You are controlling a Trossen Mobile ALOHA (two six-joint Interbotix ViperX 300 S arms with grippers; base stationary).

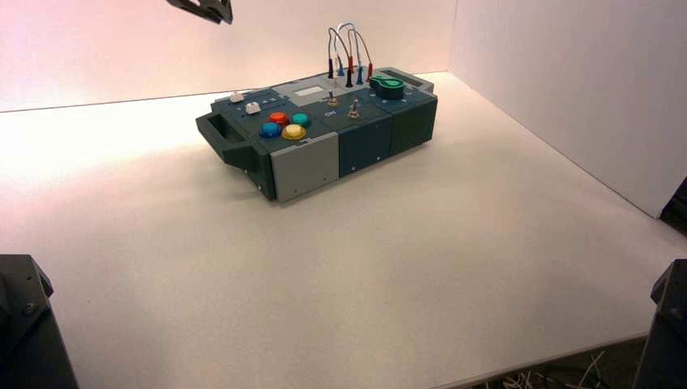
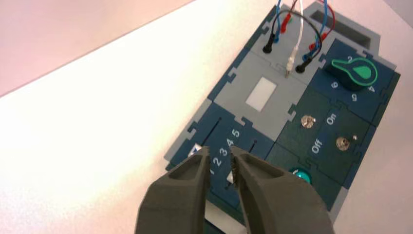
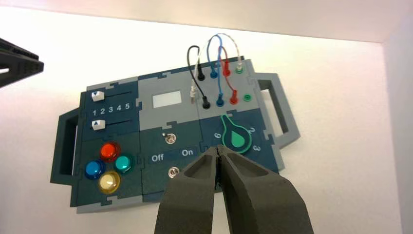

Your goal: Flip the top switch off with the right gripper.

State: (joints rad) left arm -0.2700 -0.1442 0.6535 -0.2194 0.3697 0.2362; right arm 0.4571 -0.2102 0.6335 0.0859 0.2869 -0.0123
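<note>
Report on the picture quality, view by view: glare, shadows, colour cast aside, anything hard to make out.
High view: bright washed-out glare on the left of the table, faint shadow beneath the box. Left wrist view: table beside the box blown out to white; near pincer looks soft. Right wrist view: lettering reads plainly, display window glares white.

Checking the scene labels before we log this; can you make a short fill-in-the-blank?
In the right wrist view, the right gripper, before the box, has its jaws ____.
The print between the top switch and the lower switch reads Off and ____.
The box has ____ sliders.
In the high view, the left gripper hangs at the top ____.

Missing words: shut; On; two; left
</note>
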